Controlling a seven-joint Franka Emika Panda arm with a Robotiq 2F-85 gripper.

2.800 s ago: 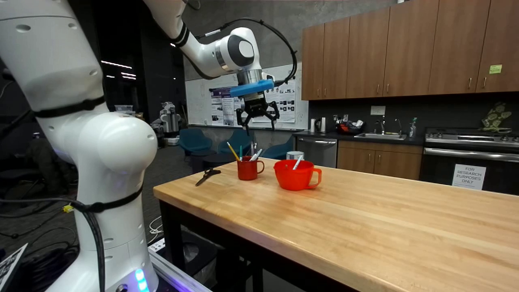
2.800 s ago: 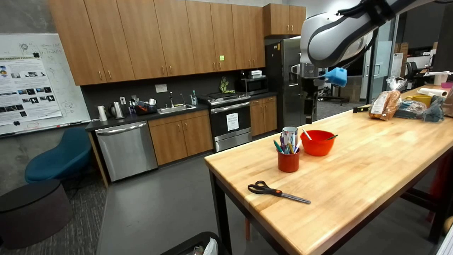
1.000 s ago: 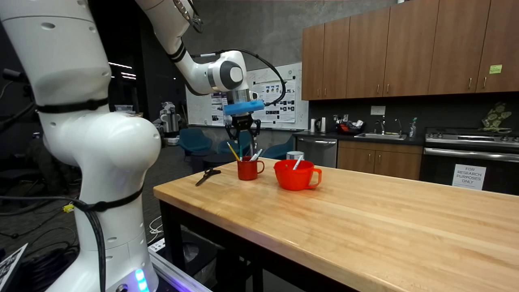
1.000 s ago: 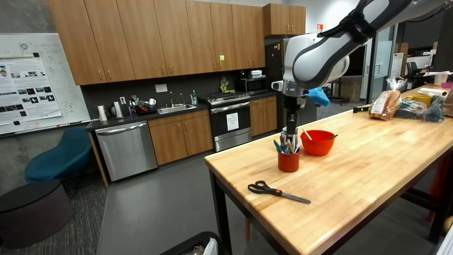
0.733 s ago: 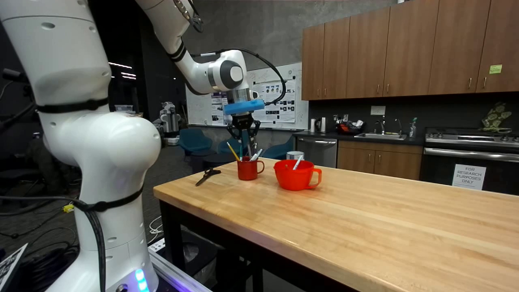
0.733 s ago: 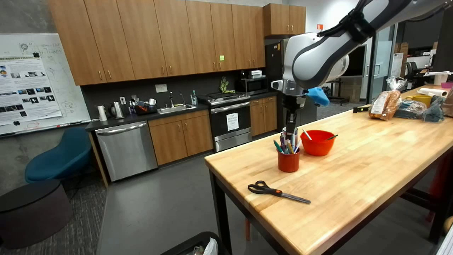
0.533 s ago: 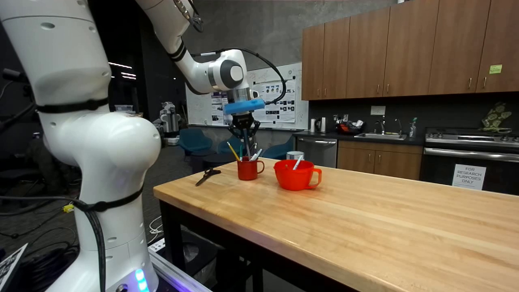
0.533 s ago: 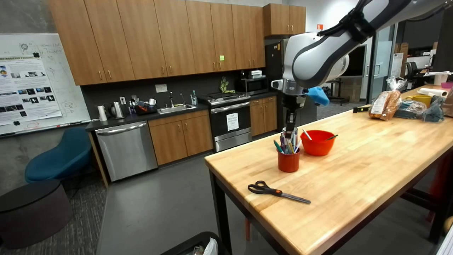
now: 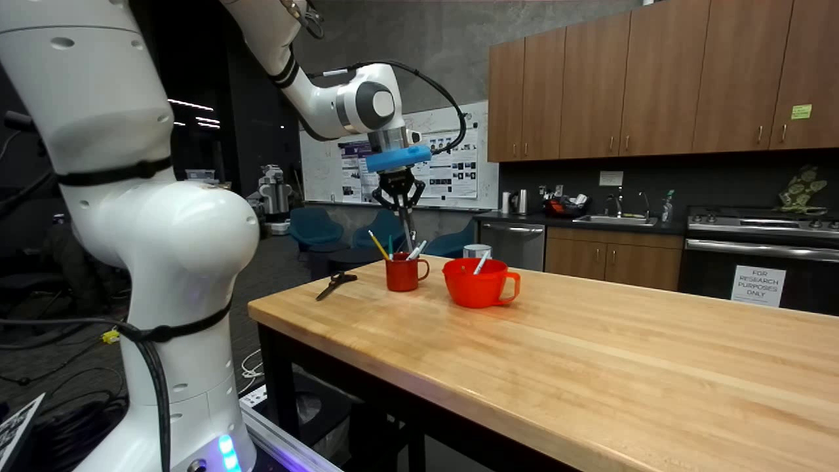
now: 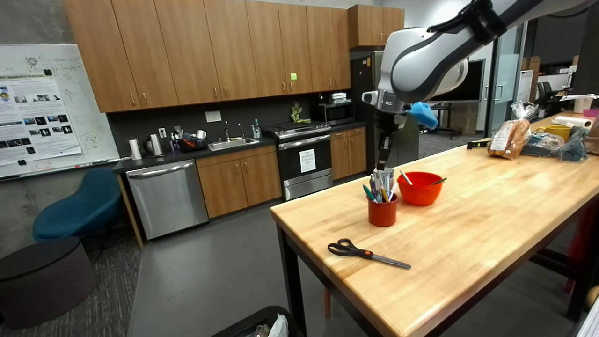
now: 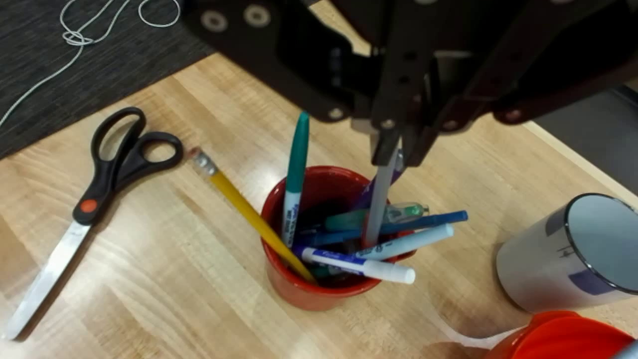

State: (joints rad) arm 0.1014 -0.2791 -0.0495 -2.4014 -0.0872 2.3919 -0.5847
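1. Wooden table point(image 9: 557, 367), pale-topped.
2. Gripper point(image 11: 400, 155), above the table, jaws drawn together on a pale pen point(image 11: 378, 199).
3. Red bowl point(image 9: 473, 292), resting on the table.
4. Red mug point(image 10: 382, 214), upright near the bowl.
5. The pale pen, tilted, lower end in the mug.

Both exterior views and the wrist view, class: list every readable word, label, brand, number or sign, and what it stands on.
"FOR RESEARCH PURPOSES ONLY": notice on the oven door.
Too small or blurred to read:
posters and handwriting on the whiteboard
paper above the sink
sticky note
label on the bread bag
print on markers in the mug
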